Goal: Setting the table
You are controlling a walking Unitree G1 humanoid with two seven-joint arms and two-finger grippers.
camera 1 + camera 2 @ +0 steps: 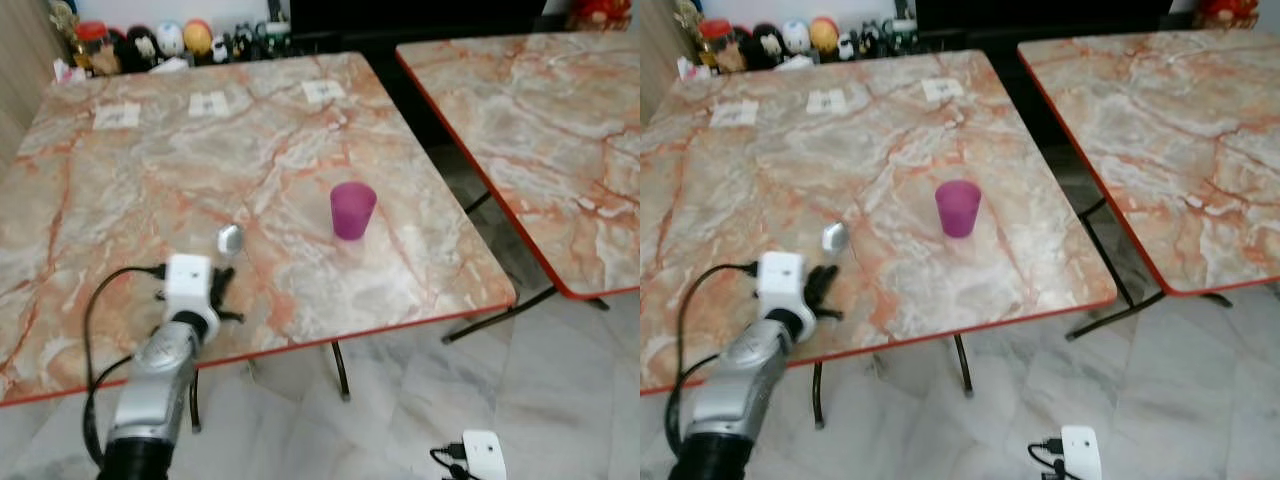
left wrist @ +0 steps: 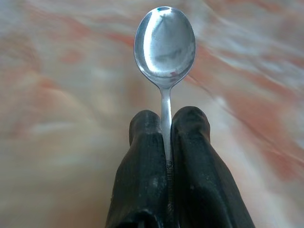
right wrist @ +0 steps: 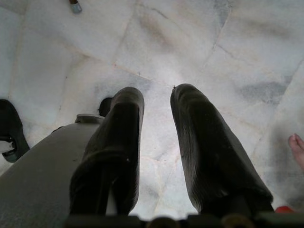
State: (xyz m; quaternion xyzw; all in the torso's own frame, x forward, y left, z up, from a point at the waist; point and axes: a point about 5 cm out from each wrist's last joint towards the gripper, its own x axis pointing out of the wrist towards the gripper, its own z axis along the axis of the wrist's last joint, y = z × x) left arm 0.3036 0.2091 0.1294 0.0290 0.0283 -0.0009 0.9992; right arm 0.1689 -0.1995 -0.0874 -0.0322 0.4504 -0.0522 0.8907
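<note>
Claw work first: the left claw (image 2: 166, 142) pinches a spoon (image 2: 165, 45) by its thin handle, both black fingers (image 2: 142, 156) pressed flat against the metal, so the bowl sticks out ahead of the tips and faces up. Gripping that far back on the handle leaves the bowl free to be laid down first, which looks like the reason for the hold. From the head views, the spoon (image 1: 230, 239) hangs over the tabletop (image 1: 130, 190) near its front edge, toward the robot's left; whether it touches the marble yet I cannot tell.

A purple cup (image 1: 352, 210) stands upright nearer the tabletop's front right corner, well apart from the spoon. My judgement is that the spoon is meant to end up beside that cup as one place setting, and that the setting is only begun.

Small paper cards (image 1: 208, 103) lie along the far edge, and a row of little figurines (image 1: 150, 42) stands beyond it. A second marble table (image 1: 540, 120) stands to the right, across a gap.

Down by the tiled floor (image 3: 180, 42), the right claw (image 3: 156, 118) hangs idle with its fingers parted and nothing between them.
</note>
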